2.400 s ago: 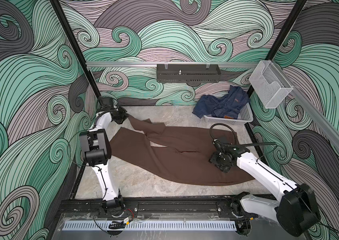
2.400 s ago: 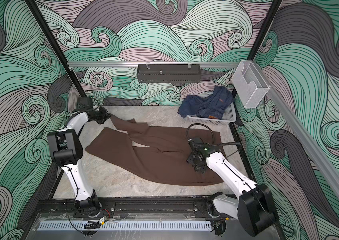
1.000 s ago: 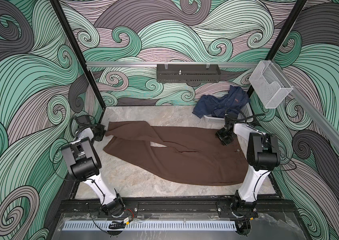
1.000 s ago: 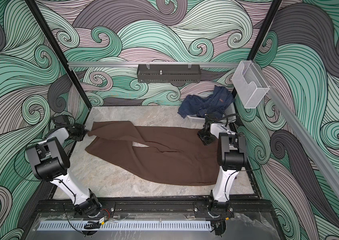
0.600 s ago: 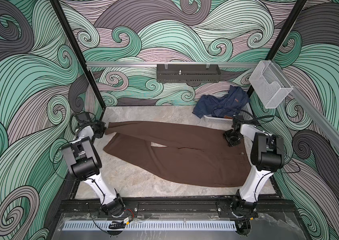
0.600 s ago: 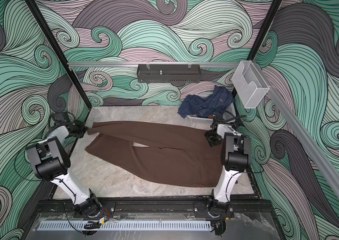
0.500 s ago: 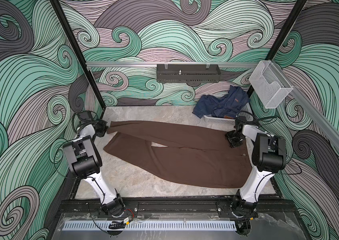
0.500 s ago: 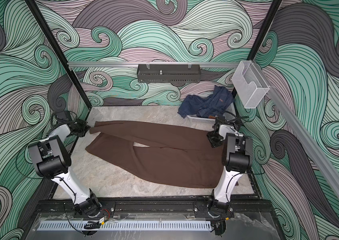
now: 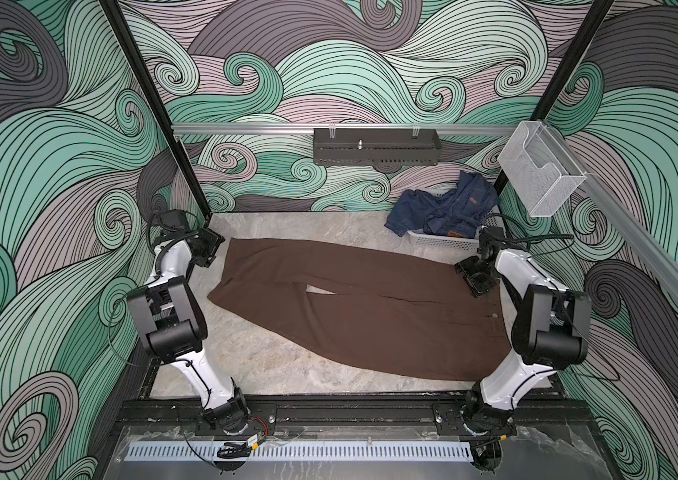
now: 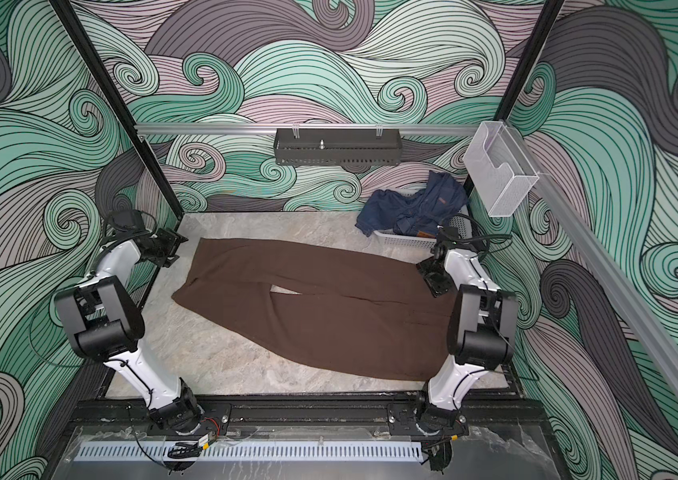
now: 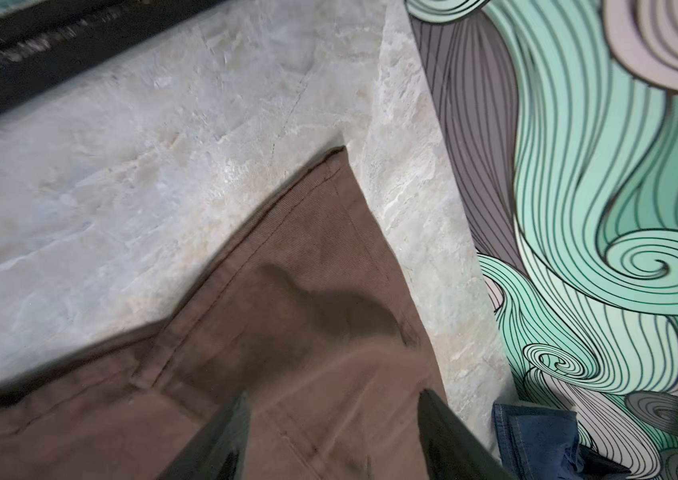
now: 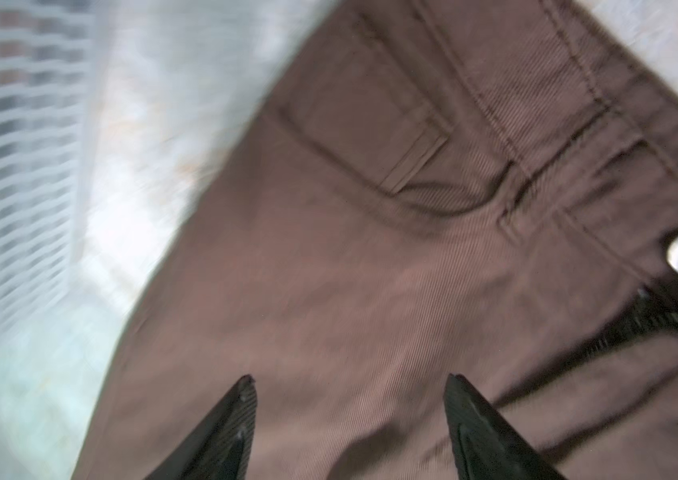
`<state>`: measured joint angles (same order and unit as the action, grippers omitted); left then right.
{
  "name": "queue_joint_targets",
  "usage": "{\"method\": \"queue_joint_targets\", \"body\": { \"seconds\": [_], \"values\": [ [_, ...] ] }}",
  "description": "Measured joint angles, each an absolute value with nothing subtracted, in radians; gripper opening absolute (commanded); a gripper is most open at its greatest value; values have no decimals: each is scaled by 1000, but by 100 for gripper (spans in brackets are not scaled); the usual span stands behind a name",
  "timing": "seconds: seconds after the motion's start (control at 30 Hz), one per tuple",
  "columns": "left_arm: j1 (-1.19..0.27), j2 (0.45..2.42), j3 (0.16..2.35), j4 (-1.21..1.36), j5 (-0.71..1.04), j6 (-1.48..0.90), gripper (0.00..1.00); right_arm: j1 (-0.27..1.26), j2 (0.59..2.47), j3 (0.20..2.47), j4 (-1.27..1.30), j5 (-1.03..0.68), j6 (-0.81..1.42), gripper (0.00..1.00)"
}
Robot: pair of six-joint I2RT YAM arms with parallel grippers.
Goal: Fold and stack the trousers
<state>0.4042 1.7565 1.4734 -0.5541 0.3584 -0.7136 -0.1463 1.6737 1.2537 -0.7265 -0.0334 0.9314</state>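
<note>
With the left claw (image 11: 334,397) and right claw (image 12: 350,377) hanging open and empty, the trousers (image 9: 370,316) are lying with legs side by side.

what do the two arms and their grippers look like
Both the left arm and the right arm have glossy white links joined by bulky black joint housings. Thin black cables loop near the wrists. The left gripper and right gripper are black, with tapered, pointed fingers. No markings are readable.
</note>
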Motion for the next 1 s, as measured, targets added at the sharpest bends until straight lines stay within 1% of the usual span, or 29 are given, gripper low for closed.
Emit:
{"method": "queue_joint_targets", "body": {
  "seconds": [0.07,0.2,0.3,0.43,0.6,0.77,1.0],
  "values": [
    [404,1662,1456,-575,351,-698,64,-113,1602,1234,-728,-35,916,73],
    [398,1474,1341,-600,350,-665,50,-29,1492,1151,-739,-50,896,73],
    [370,1417,1213,-613,348,-653,40,36,1454,1071,-749,-62,889,72],
    [314,1459,1069,-625,347,-659,28,80,1440,1000,-756,-70,885,72],
    [260,1553,1036,-620,340,-682,16,79,1440,970,-754,-71,874,72],
    [250,1597,1029,-588,308,-703,10,80,1449,970,-738,-78,871,72],
    [251,1726,1029,-575,241,-728,8,73,1522,1025,-736,-89,871,72]
  ]
}}
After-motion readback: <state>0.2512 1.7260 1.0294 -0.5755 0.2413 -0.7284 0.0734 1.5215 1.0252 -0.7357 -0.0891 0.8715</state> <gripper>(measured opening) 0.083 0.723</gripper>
